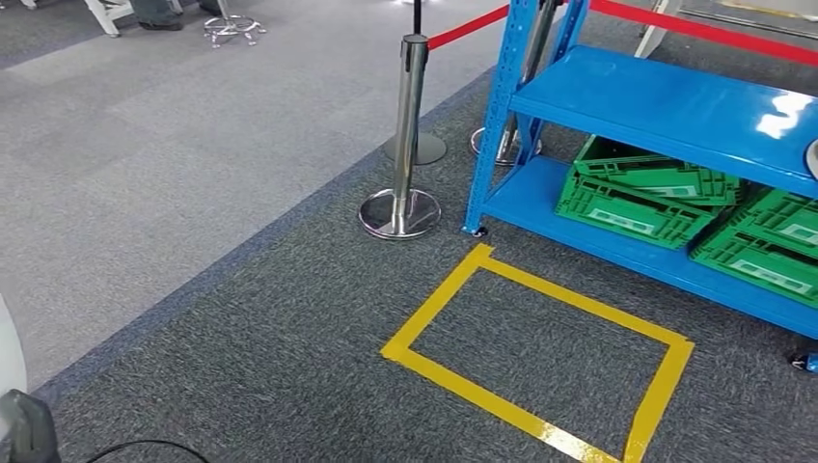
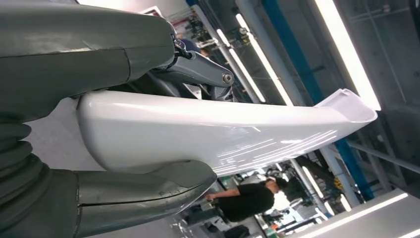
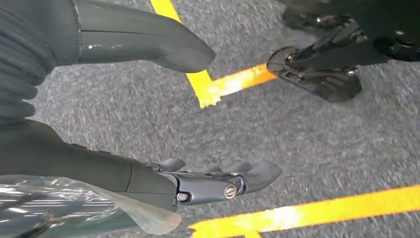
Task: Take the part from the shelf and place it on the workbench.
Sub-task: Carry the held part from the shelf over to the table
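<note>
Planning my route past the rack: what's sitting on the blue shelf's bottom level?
Green crates sit on the bottom level of the blue shelf, some stacked. The upper level hides their rear; their insides aren't visible.

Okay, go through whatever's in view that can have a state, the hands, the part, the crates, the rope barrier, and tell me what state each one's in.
Left hand: grips the white part, thumb on one face, fingers on the other.
White part: held, off any surface.
Right hand: fingers apart, holding nothing, over the carpet.
Green crates: side walls up, stacked on the bottom shelf.
Red rope: stretched taut from the post.
</note>
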